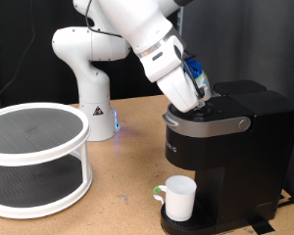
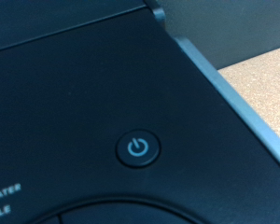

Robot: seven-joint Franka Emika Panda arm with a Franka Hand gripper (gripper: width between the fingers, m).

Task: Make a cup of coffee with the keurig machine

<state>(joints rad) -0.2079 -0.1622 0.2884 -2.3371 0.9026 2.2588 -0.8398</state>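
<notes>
The black keurig machine (image 1: 225,157) stands at the exterior view's right with its silver-trimmed lid down. The white cup (image 1: 178,198) sits on its drip tray under the spout. My gripper (image 1: 204,98) is at the end of the white arm, pressed down close to the machine's top; its fingers are hidden against the black lid. The wrist view shows the lid's top surface (image 2: 93,84) from very near, with the round power button (image 2: 138,147) lit blue-green. No fingers show in the wrist view.
A white two-tier round rack (image 1: 34,157) stands at the exterior view's left. The arm's base (image 1: 93,103) is behind on the wooden table (image 1: 122,181). A small green band is on the cup's handle.
</notes>
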